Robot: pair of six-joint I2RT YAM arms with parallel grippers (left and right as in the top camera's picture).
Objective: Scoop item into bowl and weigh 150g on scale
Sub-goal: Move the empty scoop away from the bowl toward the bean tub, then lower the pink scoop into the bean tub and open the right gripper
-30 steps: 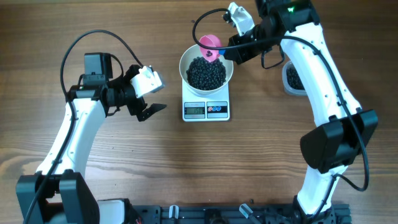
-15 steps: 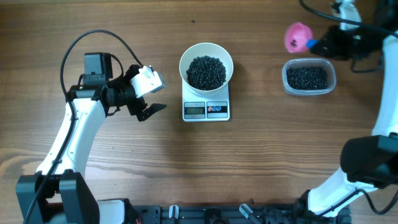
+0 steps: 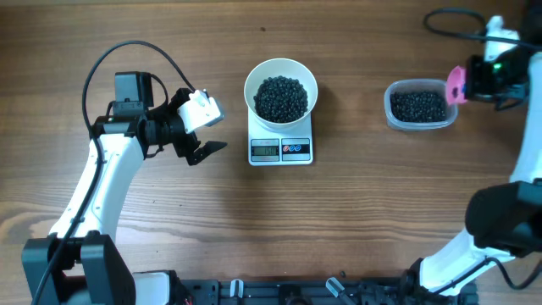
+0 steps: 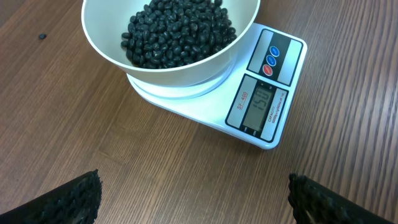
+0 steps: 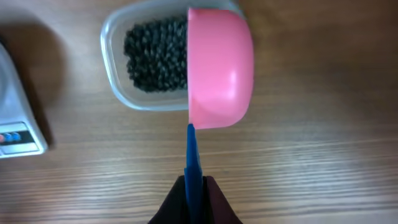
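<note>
My right gripper (image 5: pixel 194 198) is clamped on the blue handle (image 5: pixel 192 155) of the pink scoop (image 5: pixel 221 68). The scoop is turned on its side over one edge of the tub (image 5: pixel 112 56), which holds beans (image 5: pixel 155 56). My left gripper (image 3: pixel 207 129) stands wide and empty, left of the scale (image 4: pixel 186 109). The bowl (image 4: pixel 186 65) sits on the scale, heaped with more beans. The display looks like 150.
</note>
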